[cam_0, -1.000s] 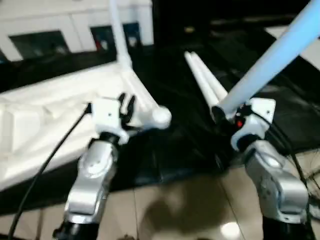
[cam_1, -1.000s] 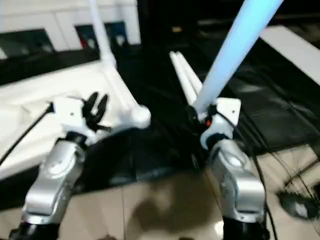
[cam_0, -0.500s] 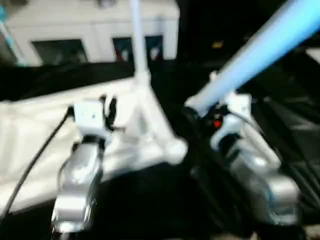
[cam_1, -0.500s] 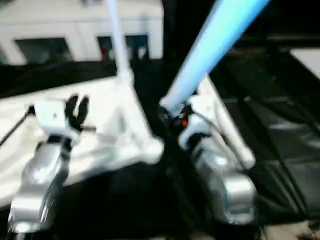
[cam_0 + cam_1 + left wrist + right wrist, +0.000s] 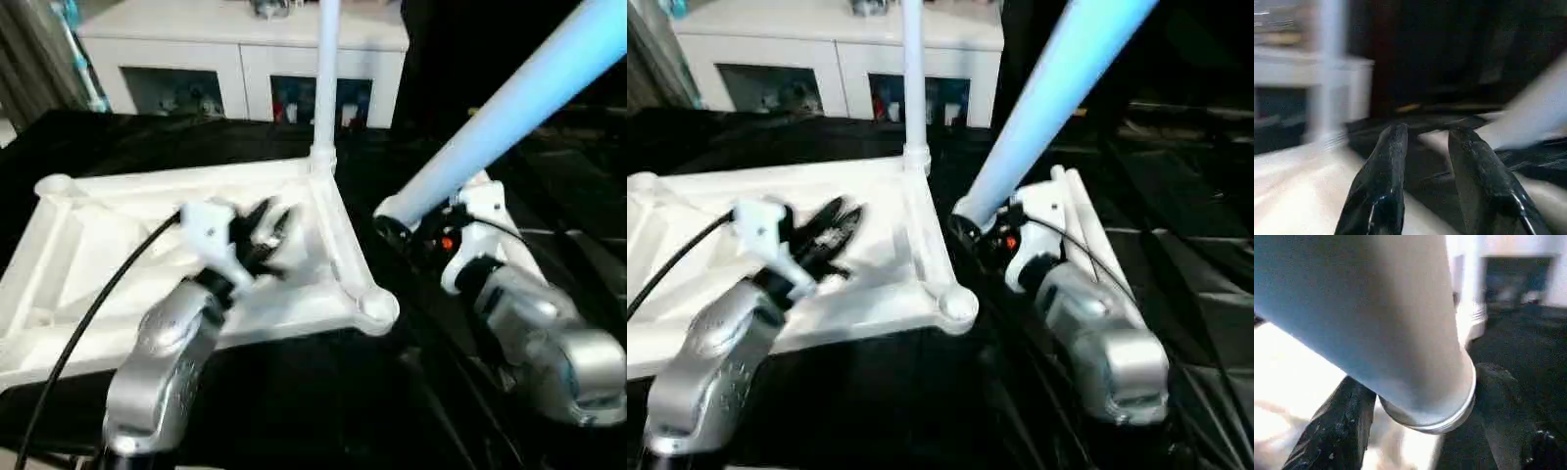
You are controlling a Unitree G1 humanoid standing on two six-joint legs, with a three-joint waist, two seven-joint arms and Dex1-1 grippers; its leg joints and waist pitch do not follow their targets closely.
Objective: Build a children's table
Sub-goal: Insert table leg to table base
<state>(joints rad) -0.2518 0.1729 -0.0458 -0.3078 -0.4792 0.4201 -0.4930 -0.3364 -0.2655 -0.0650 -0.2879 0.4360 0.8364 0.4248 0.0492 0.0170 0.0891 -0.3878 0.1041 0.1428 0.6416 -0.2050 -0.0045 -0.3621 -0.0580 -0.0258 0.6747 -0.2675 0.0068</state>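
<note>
Nearest: right gripper (image 5: pixel 416 227) pinching a leg (image 5: pixel 509 108) by its threaded end; left gripper (image 5: pixel 263 227) hovering over the upturned tabletop (image 5: pixel 88 235), jaws spread and empty. Best to tip the held leg upright and centre it over the near corner socket (image 5: pixel 376 306) before twisting. Farther back, one leg (image 5: pixel 326 69) already standing. Since a second ago, left jaws wider apart.

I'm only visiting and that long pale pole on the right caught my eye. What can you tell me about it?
It is a table leg: a long, smooth, round white tube, plastic by its look, tinted bluish here. It slants upward and off past the picture's top right corner. Its lower end has a ringed rim and sits between the two black fingers of the right claw, which grips it. That end hangs above the dark floor, beside the near right corner socket of the upturned tabletop, not touching it.
</note>
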